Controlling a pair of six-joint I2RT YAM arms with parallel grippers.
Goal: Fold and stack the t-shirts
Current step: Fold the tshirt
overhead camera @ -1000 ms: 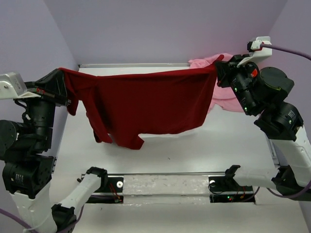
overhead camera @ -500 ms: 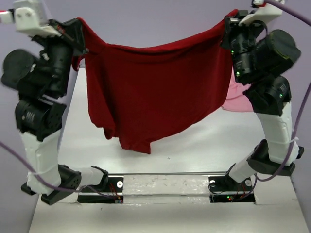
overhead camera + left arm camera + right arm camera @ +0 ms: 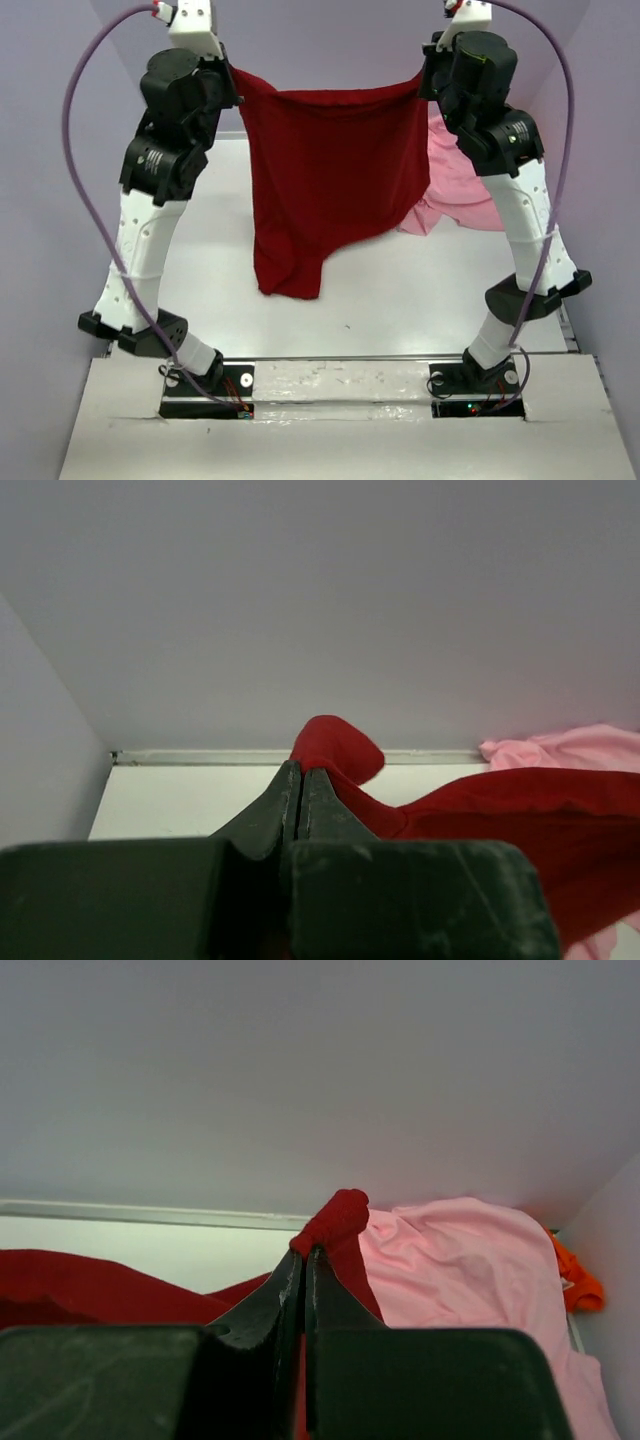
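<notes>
The dark red t-shirt [image 3: 330, 180] hangs in the air between both raised arms, its lower end trailing onto the table. My left gripper [image 3: 236, 85] is shut on its left top corner, and the wrist view shows a red tuft [image 3: 335, 748] poking past my closed left gripper [image 3: 301, 770]. My right gripper [image 3: 428, 80] is shut on the right top corner, with a rolled red bit [image 3: 335, 1218] above the closed right gripper [image 3: 305, 1252]. The light pink t-shirt [image 3: 455, 190] lies crumpled at the back right. A bit of the orange t-shirt [image 3: 575, 1278] peeks out behind the pink t-shirt [image 3: 460, 1265].
The white table [image 3: 400, 300] runs back to a grey rear wall, with side walls close on the left and right. Purple cables [image 3: 85, 130] arc up from both arms. The arm bases [image 3: 340, 385] sit at the near edge.
Both arms have swung inward, holding up the dark red t-shirt. It was stretched wide before and now hangs narrower and longer.
</notes>
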